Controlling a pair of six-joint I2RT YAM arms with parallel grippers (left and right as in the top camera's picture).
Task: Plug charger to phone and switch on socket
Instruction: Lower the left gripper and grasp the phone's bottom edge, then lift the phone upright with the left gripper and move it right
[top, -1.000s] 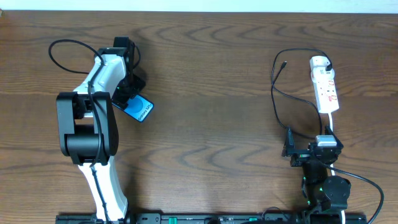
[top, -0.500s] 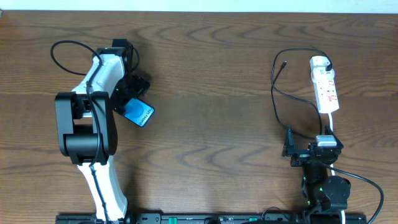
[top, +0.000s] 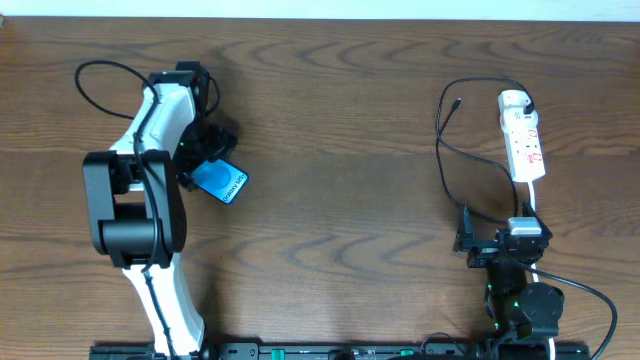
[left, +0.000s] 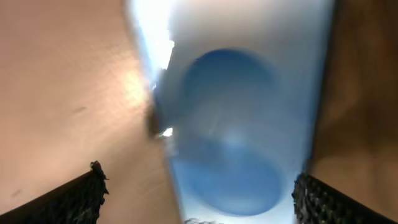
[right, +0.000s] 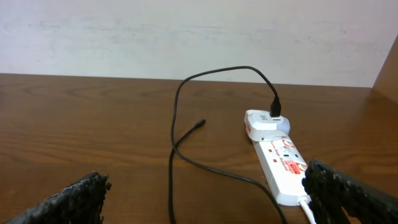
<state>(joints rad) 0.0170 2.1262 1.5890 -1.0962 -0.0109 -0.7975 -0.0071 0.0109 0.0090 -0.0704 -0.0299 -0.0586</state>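
Looking down from overhead, you will see that the left gripper (top: 208, 157) has let its jaws spread since a second ago. Its wrist camera now shows the two fingers (left: 73, 198) at opposite edges of the view, set wide. The phone (top: 224, 182) lies between and below them, filling that view as a blurred blue screen (left: 236, 143). You cannot tell from the blur whether either finger touches its edge.

The phone rests on the table (top: 340, 150) at the left, tilted, its far end tucked under the gripper. More of the blue screen shows than a second ago, and it has shifted a little toward the arm. The left arm's elbow has also swung slightly to the left over that second.

Nothing on your right side has changed. The right gripper (top: 468, 240) is held high near the front edge with its jaws spread wide and only bare table between them. The socket (top: 524, 145) lies just beyond it, pointing away from the robot. The charger (top: 441, 150) runs from the white plug at the strip's far end, loops up and round to the left, then trails back toward the gripper. Its plug tip (right: 200, 124) lies free on the wood, well apart from the phone.
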